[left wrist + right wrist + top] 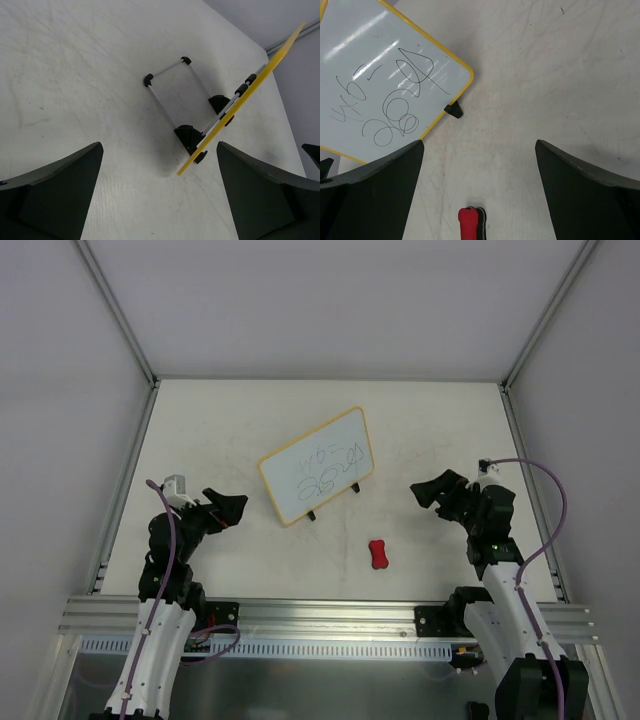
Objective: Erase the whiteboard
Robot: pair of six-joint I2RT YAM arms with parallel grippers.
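Observation:
The whiteboard (317, 478) stands tilted on its black feet mid-table, yellow-framed, with dark handwriting on its face. The right wrist view shows that written face (380, 85). The left wrist view shows its yellow edge (240, 97) and the wire stand behind it. A small red eraser block (378, 554) lies on the table in front of the board, at the bottom of the right wrist view (470, 222). My left gripper (228, 510) is open and empty, left of the board. My right gripper (432, 493) is open and empty, right of the board and of the eraser.
The white table (430, 430) is bounded by metal rails at the left, right and near edges, with grey walls around it. Faint scuff marks cover its surface.

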